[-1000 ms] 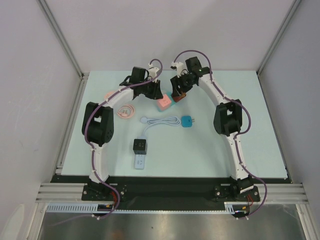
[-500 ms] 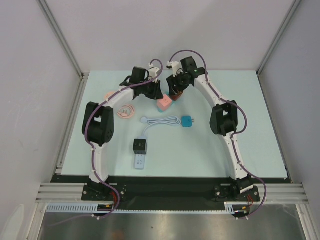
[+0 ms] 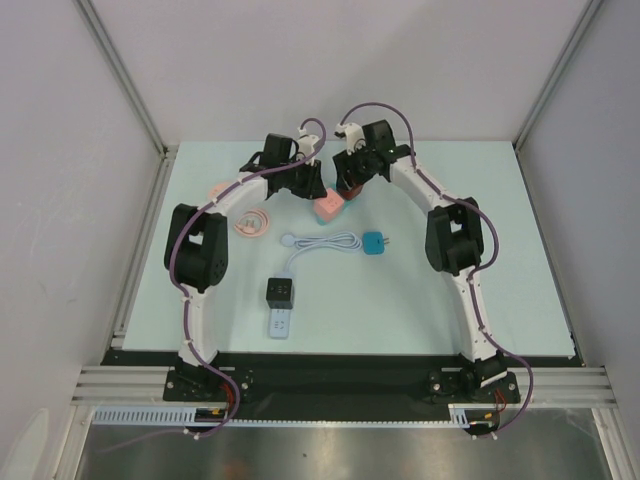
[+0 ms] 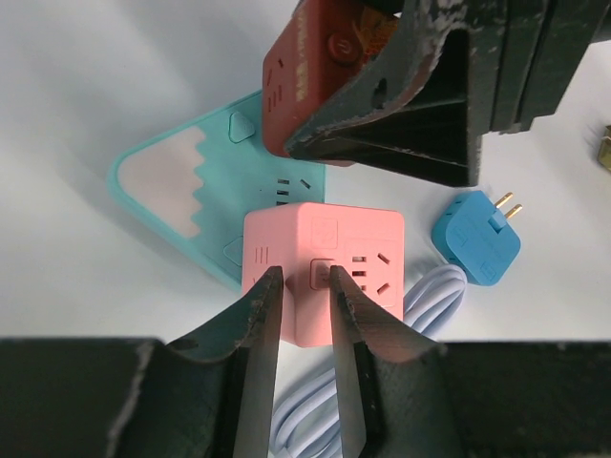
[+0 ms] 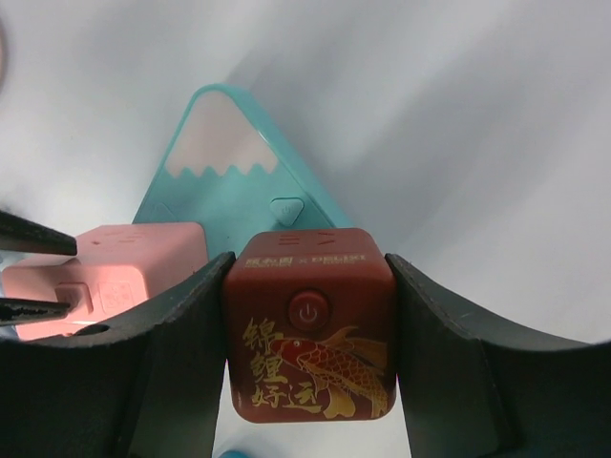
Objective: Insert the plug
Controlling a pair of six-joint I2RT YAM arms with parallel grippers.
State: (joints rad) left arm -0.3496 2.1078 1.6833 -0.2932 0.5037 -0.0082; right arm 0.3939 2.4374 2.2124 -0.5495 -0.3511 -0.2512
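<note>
My right gripper [image 5: 307, 265] is shut on a dark red cube socket [image 5: 310, 334] with a gold fish print, and holds it above a teal mountain-shaped socket [image 5: 220, 181]. Beside it lies a pink cube socket [image 4: 353, 234]. My left gripper [image 4: 305, 279] hovers with its tips over the pink cube's near edge, jaws a narrow gap apart and nothing between them. A blue plug [image 4: 477, 239] with two brass prongs lies on the table to the right, next to a coiled white cable [image 3: 320, 241]. In the top view both grippers meet at the far middle.
A black cube [image 3: 280, 292] and a white power strip [image 3: 281, 323] lie nearer the arm bases. A pink coiled cable [image 3: 250, 222] and a pink round piece [image 3: 216, 189] lie to the left. Frame rails border the table.
My right gripper has carried the red cube a little to the left, closer to the pink cube. The left gripper has stayed where it was.
</note>
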